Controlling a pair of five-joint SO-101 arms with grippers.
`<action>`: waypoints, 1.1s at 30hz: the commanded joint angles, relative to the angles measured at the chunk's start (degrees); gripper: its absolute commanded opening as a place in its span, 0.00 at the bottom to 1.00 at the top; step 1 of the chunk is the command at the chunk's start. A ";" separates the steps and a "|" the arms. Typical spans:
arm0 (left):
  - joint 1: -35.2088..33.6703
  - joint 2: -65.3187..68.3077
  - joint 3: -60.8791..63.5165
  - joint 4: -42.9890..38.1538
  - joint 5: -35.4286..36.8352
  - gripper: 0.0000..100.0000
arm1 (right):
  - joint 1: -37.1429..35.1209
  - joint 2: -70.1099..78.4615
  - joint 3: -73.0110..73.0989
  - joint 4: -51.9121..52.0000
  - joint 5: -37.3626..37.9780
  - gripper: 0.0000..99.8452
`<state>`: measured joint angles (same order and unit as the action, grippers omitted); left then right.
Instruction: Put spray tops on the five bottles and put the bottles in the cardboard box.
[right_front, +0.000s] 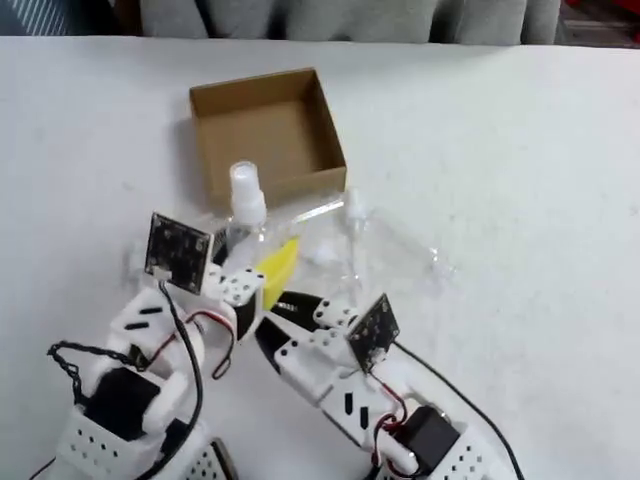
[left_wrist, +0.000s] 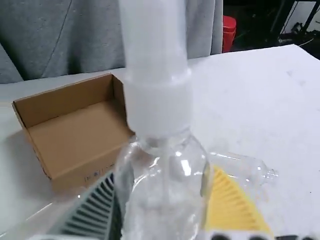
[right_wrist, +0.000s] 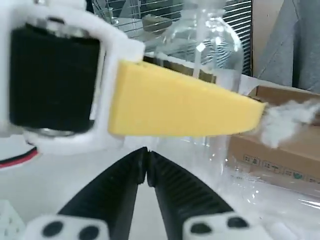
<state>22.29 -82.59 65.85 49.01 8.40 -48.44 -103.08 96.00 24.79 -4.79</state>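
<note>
A clear bottle (right_front: 243, 232) with a white spray top (right_front: 245, 192) stands upright just in front of the cardboard box (right_front: 265, 130). My left gripper (right_front: 258, 262) is shut on the bottle's body; in the left wrist view the bottle (left_wrist: 165, 180) sits between a grey finger (left_wrist: 95, 212) and a yellow finger (left_wrist: 232, 205). My right gripper (right_wrist: 147, 172) is shut with nothing in it, low and close beside the left one (right_front: 290, 303). A second spray top (right_front: 353, 205) stands among clear bottles (right_front: 400, 245) to the right. Another bottle (left_wrist: 245, 170) lies on its side.
The open box (left_wrist: 65, 130) holds nothing that I can see. The white table (right_front: 520, 150) stretches wide to the right and behind the box. Grey fabric hangs along the far edge. Both arm bases and loose cables crowd the near edge.
</note>
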 joint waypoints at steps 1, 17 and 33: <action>3.12 -2.51 -2.99 4.40 -0.70 0.02 | 3.56 0.48 0.88 -0.40 2.29 0.01; 2.86 -2.42 -2.99 8.97 -6.51 0.02 | 7.34 0.13 0.88 -0.57 4.66 0.02; -12.35 20.53 -5.63 -20.40 -1.14 0.02 | 12.62 0.40 0.88 5.85 4.75 0.02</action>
<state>12.44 -73.89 69.01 35.30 5.67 -39.21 -102.46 96.26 30.42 -0.84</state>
